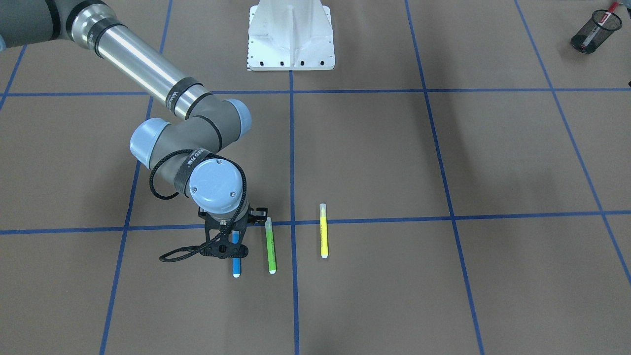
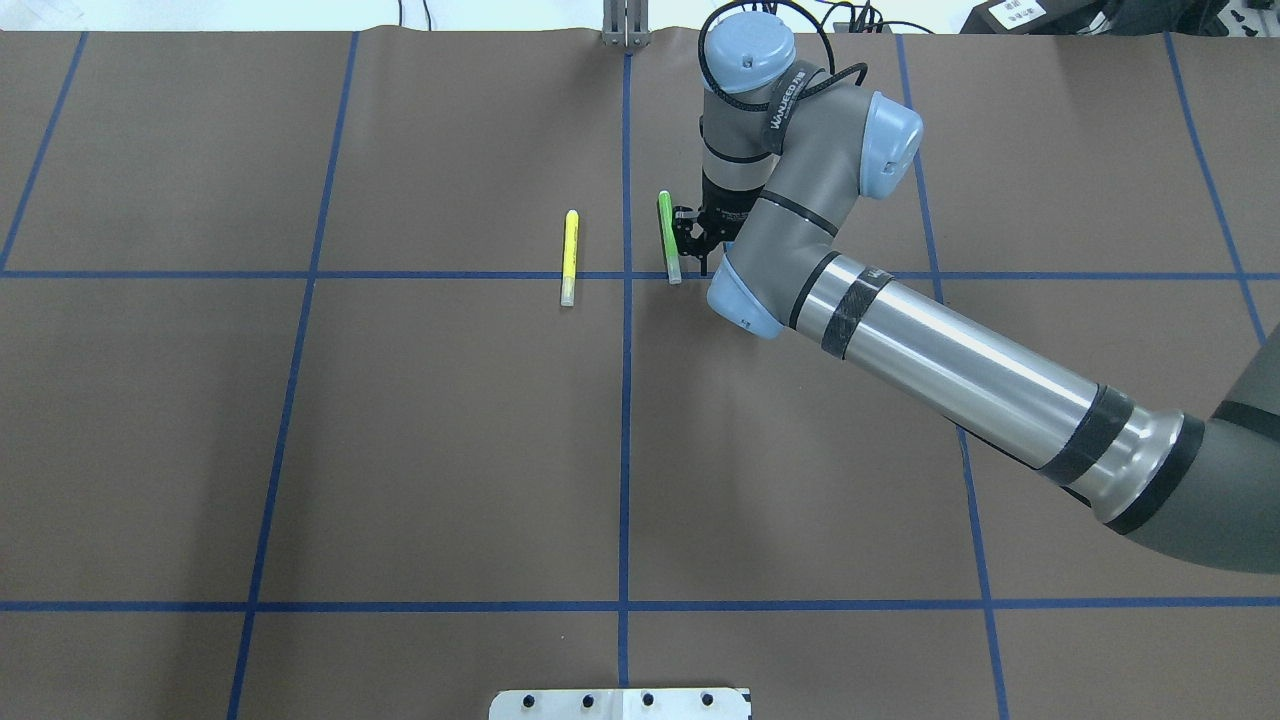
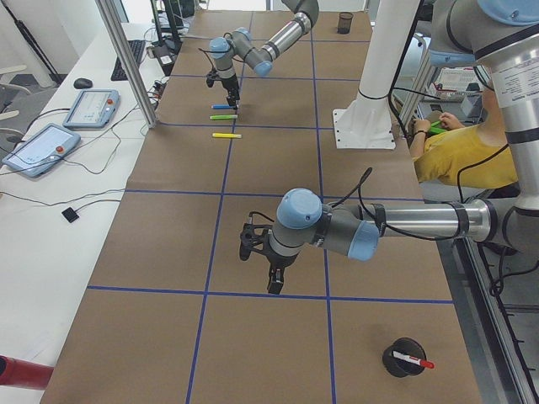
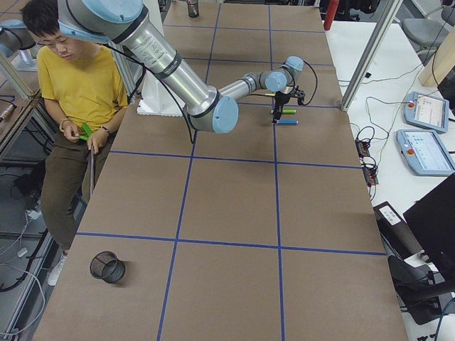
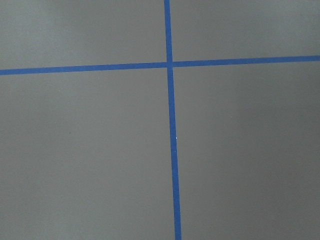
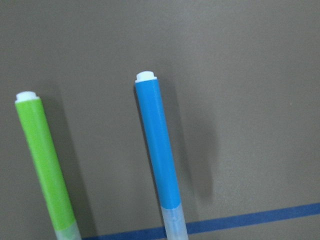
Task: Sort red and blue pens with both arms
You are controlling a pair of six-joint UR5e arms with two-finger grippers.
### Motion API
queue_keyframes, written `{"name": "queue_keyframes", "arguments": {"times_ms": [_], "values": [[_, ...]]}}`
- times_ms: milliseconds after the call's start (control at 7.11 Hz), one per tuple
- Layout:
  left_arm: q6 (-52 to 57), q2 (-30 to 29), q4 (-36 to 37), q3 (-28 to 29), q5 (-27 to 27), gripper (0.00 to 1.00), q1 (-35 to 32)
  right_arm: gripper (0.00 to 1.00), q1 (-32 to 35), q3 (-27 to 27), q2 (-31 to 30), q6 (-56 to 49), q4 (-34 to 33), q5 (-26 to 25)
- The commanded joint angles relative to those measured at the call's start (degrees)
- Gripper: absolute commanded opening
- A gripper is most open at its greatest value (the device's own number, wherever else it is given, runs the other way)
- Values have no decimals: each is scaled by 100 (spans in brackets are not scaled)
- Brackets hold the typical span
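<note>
The blue pen (image 1: 236, 266) lies flat on the brown table, its barrel also filling the right wrist view (image 6: 157, 150). My right gripper (image 1: 231, 224) hangs straight over its middle, open, with the jaws either side of the barrel and not touching it. In the overhead view the right arm hides this pen. The red pen (image 1: 610, 8) stands in a black mesh cup (image 1: 591, 37) at the table's far corner. Near that cup my left gripper (image 3: 271, 273) hovers over bare table; I cannot tell whether it is open or shut.
A green highlighter (image 1: 270, 246) lies close beside the blue pen, and a yellow highlighter (image 1: 323, 231) lies a little further off, both parallel to it. The white robot base (image 1: 291, 39) stands at the table's edge. A person in a yellow shirt (image 4: 78, 92) stands beside it.
</note>
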Motion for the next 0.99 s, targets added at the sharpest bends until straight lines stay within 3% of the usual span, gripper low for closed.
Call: {"name": "queue_keyframes", "arguments": {"times_ms": [0,422,844], "values": [[0,21,-335,218,7,100,0,56,-38,-13,-54,-274,2,2],[0,73,-424,254,7,100,0,55,-29,-13,-89,-311,-16,-42],[0,82,-424,254,7,100,0,41,-29,-13,-98,-320,-16,-50]]}}
